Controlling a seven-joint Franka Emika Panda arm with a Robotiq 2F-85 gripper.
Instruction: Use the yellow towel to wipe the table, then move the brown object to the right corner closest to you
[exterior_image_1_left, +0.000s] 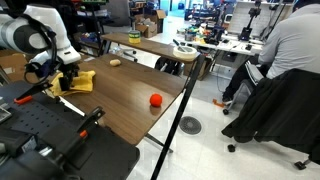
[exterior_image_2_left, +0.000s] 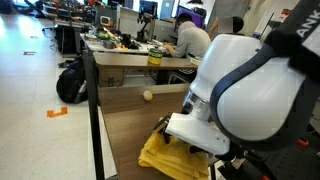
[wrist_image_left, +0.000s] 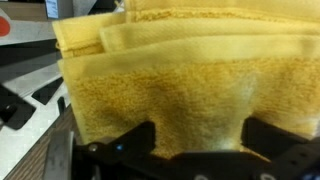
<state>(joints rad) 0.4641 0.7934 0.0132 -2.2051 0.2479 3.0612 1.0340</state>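
Spreading its jaws wide, the gripper (wrist_image_left: 200, 140) sits down over the yellow towel (wrist_image_left: 170, 70). Its fingertips (wrist_image_left: 135, 135) are set at the cloth's near edge with the fabric between them, not pinched. One towel, folded in layers, lies at the left end of the table (exterior_image_1_left: 120, 95), directly under the gripper. One brown object (exterior_image_1_left: 116, 62) rests farther right, near the far edge, well apart from the tool. One red ball (exterior_image_1_left: 155, 101) sits farthest right, by the table's right edge.
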